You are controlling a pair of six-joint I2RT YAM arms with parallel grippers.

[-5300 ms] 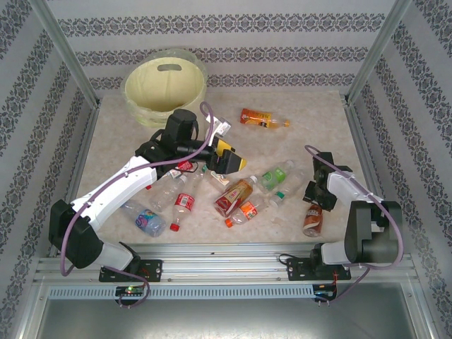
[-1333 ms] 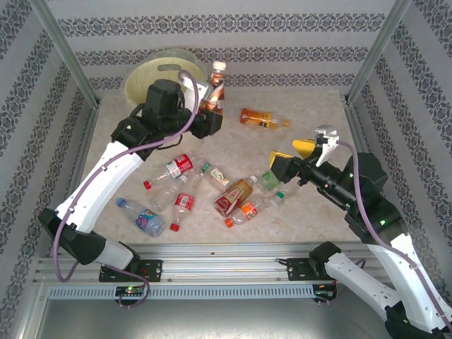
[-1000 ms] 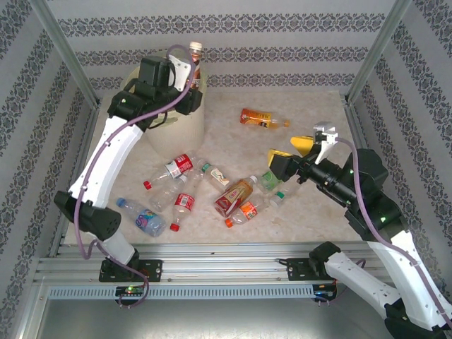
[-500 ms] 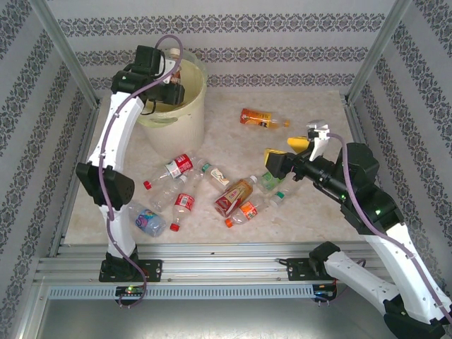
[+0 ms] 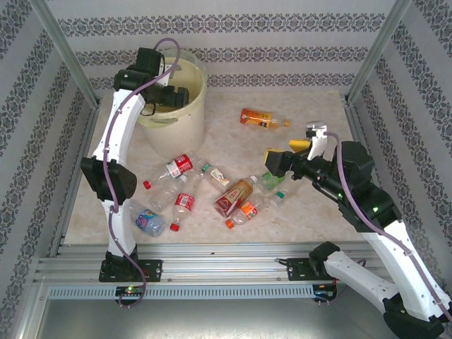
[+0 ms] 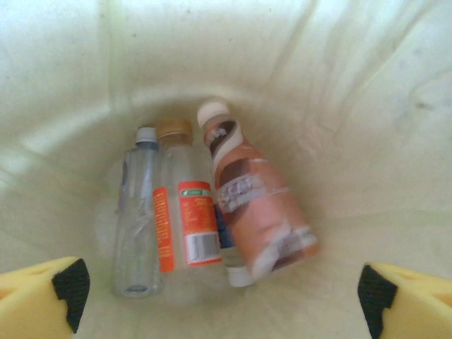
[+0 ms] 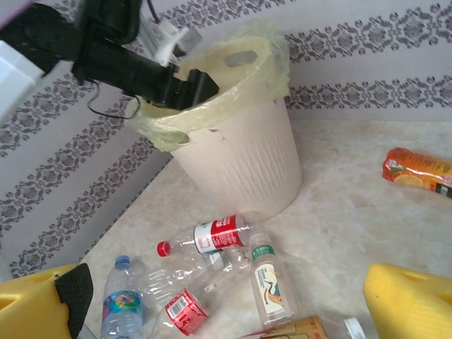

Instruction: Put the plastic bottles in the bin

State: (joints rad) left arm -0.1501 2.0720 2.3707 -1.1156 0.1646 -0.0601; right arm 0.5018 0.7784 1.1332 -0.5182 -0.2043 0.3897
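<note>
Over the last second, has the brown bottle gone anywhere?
Yes. It was held above the bin's rim; now the brown bottle lies down on the bin's floor beside two other bottles, with the left pincer open above it.

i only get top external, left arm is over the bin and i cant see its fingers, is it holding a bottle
observer: no. In the left wrist view the left gripper is open, its yellow fingers wide apart and gripping nothing.
operator: ok and whats inside, i cant see down there
observer: three lie side by side on the floor of the bin: a clear bottle with a blue cap, an orange-label bottle, and a brown-label bottle with a white cap, which is slightly blurred.
</note>
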